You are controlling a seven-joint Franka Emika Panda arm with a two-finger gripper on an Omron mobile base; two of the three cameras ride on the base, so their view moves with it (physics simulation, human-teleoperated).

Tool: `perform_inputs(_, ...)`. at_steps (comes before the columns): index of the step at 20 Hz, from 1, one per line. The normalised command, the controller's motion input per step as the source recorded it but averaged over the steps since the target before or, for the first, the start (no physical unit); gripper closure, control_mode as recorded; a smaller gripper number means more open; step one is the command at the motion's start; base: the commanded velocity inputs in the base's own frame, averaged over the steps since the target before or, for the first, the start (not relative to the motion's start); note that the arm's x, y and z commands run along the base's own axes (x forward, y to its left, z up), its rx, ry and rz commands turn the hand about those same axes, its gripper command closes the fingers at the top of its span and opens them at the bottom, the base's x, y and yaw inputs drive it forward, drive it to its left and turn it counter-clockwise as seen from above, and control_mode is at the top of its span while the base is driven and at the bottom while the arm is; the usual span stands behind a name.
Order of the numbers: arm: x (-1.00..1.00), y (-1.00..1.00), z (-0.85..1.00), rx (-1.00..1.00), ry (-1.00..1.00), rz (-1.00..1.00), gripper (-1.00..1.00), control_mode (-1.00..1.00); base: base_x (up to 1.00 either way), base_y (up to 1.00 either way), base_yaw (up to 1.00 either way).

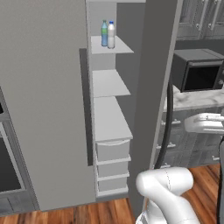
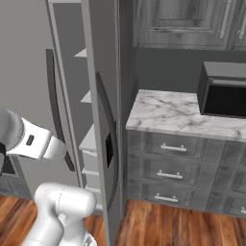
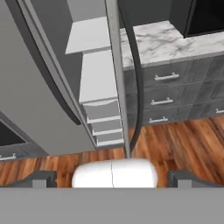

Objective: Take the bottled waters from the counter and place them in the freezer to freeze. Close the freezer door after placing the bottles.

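The two bottled waters stand side by side on the top shelf inside the open freezer (image 1: 109,83): a blue one with a green cap (image 1: 104,33) and a pale white one with a blue cap (image 1: 111,35). The freezer door (image 1: 153,87) swings out toward me, edge on, with its long dark handle (image 1: 168,127); the same door (image 2: 98,120) carries a small dark control panel (image 2: 109,149). The marble counter (image 2: 178,113) lies to the right of the door. My gripper (image 3: 113,180) hangs back from the freezer, well below and apart from the bottles, its fingertips (image 3: 43,178) wide apart and open with nothing between them.
The wider grey door (image 1: 43,100) stays shut at the left. A dark microwave (image 2: 226,91) sits on the counter above grey drawers (image 2: 170,149). White freezer drawers (image 1: 112,151) fill the lower compartment. Wooden floor (image 3: 175,144) spreads in front.
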Motion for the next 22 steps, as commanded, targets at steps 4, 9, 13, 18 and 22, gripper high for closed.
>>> perform_inputs(4,0.25,-0.31,0.0,0.0,-0.01,0.12,-1.0,-1.0,0.0,0.0,0.0)
perform_inputs(9,0.48,-0.66,0.0,0.11,0.0,0.05,-1.0,-1.0,0.0,0.0,0.0)
perform_inputs(13,0.6,-0.53,-0.01,0.0,0.0,0.03,-1.0,-1.0,0.0,0.0,0.0)
perform_inputs(18,0.63,-0.43,-0.23,0.0,0.0,0.05,-1.0,-1.0,0.0,0.0,0.0)
perform_inputs(22,0.62,-0.24,-0.4,0.0,-0.01,0.08,-1.0,-1.0,0.0,0.0,0.0)
